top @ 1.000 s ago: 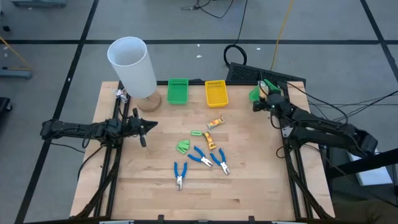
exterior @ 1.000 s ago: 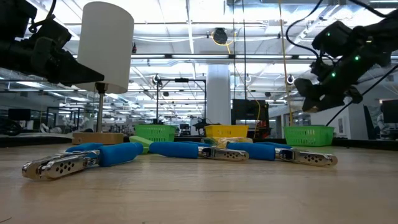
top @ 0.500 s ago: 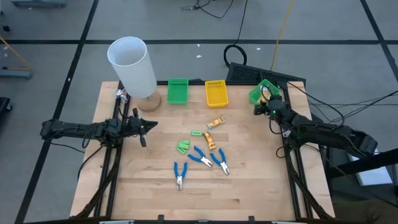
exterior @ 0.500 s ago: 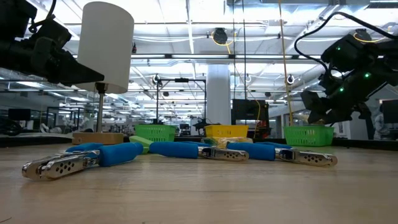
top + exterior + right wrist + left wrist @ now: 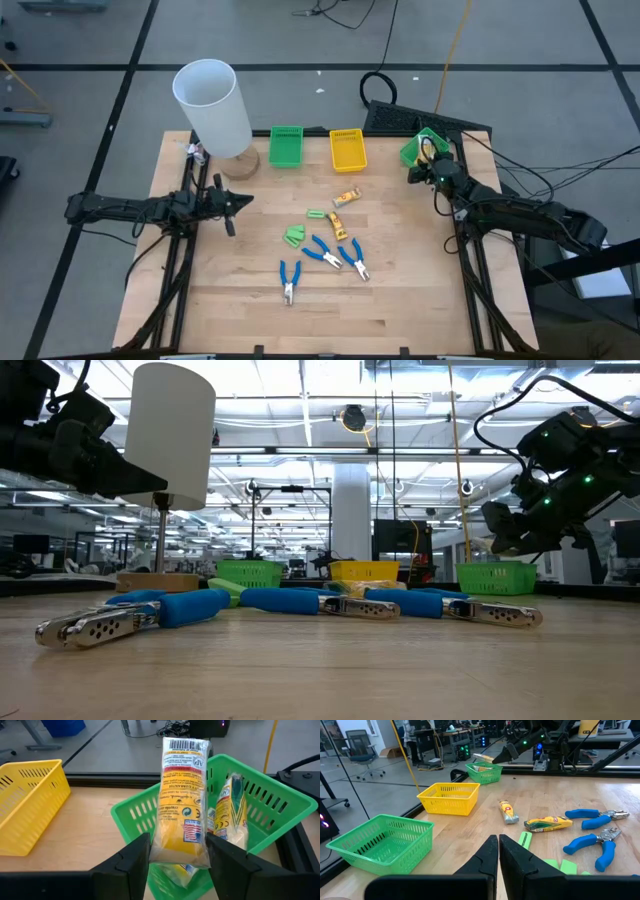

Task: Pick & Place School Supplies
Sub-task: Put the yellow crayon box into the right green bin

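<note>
Right gripper (image 5: 177, 852) is clamping a yellow packet (image 5: 181, 805) over the far-right green bin (image 5: 280, 805), already holding packets; pliers (image 5: 323, 252), green pieces (image 5: 294, 236) are waiting; left gripper (image 5: 498, 851) is idling closed.

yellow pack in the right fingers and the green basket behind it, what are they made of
The yellow pack looks like glossy plastic film: it shines, crinkles, and carries a printed barcode label. The green basket looks like rigid moulded plastic, matte, with evenly slotted walls.
</note>
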`<state>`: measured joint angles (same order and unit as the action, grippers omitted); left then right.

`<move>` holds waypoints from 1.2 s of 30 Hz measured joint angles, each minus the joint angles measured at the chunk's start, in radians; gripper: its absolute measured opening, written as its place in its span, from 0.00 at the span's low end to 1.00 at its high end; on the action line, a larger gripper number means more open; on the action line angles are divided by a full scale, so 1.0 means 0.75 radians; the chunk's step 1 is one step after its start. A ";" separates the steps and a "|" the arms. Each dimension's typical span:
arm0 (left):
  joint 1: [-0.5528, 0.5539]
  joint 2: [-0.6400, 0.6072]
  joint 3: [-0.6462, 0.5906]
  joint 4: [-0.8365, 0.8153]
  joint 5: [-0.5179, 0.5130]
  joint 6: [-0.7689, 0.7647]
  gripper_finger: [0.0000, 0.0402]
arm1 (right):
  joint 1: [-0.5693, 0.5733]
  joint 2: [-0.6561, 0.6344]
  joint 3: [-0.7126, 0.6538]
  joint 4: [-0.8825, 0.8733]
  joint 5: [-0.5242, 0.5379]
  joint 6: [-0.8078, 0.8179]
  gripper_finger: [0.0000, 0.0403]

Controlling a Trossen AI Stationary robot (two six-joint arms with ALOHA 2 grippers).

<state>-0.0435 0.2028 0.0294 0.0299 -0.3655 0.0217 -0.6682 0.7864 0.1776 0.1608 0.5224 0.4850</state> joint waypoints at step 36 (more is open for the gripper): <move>0.000 0.000 0.000 0.000 0.000 0.000 0.05 | 0.025 0.001 -0.001 0.376 -0.603 -0.055 0.53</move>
<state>-0.0434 0.2028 0.0292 0.0299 -0.3655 0.0219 -0.6495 0.7868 0.1772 0.4431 0.0704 0.4440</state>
